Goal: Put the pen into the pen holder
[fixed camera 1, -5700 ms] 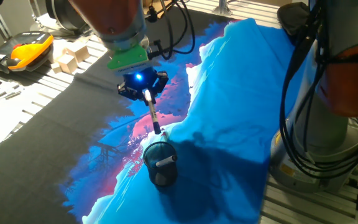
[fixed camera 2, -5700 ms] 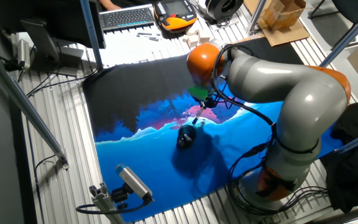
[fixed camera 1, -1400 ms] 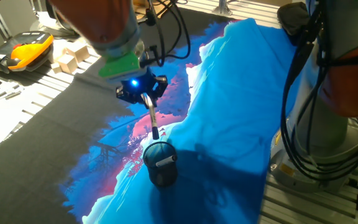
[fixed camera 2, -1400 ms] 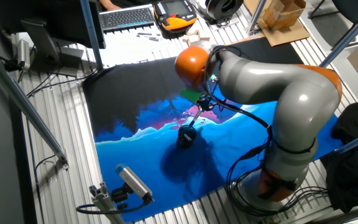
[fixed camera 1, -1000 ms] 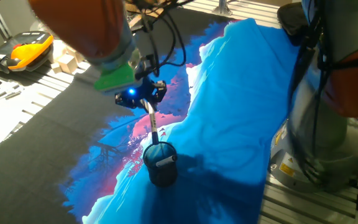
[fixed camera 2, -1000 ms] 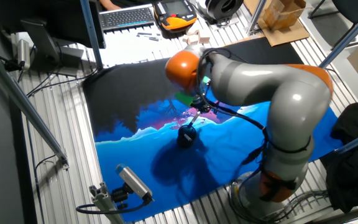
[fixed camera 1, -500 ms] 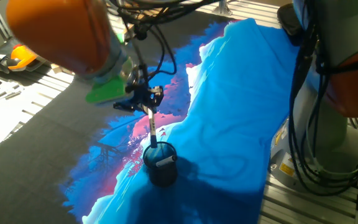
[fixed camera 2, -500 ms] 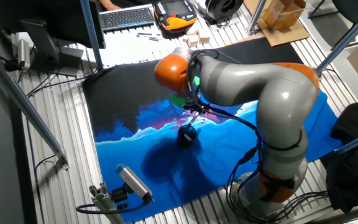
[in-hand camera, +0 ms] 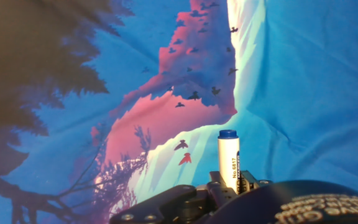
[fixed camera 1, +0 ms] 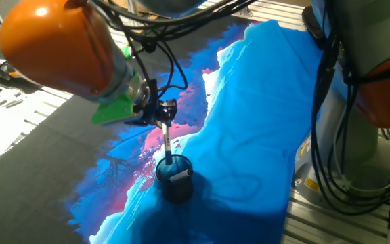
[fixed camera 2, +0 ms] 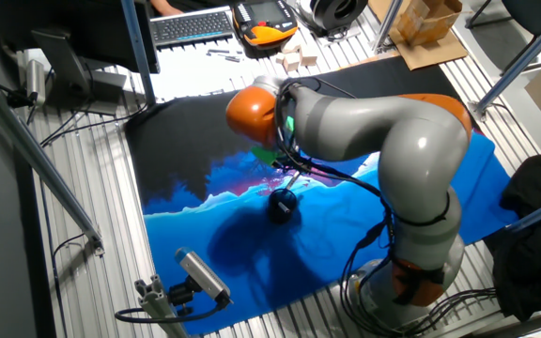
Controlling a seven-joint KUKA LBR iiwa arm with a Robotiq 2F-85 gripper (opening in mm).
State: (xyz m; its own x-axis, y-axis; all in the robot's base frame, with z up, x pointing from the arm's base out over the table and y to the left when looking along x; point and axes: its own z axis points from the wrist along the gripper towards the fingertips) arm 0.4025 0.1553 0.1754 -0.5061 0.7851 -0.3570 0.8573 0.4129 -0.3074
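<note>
Arm swings toward 9 o'clock, gripper [fixed camera 1: 162, 116] tilts; jaws clamp pen [fixed camera 1: 168, 144] (barrel upright now), dark tip enters pen holder [fixed camera 1: 175, 177]. Release looks next.

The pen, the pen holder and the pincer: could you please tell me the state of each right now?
pen: near upright, gripped at its top, lower end at the holder's mouth.
pen holder: upright on the cloth, a short white stick resting in it.
pincer: shut on the pen, above the holder.
</note>
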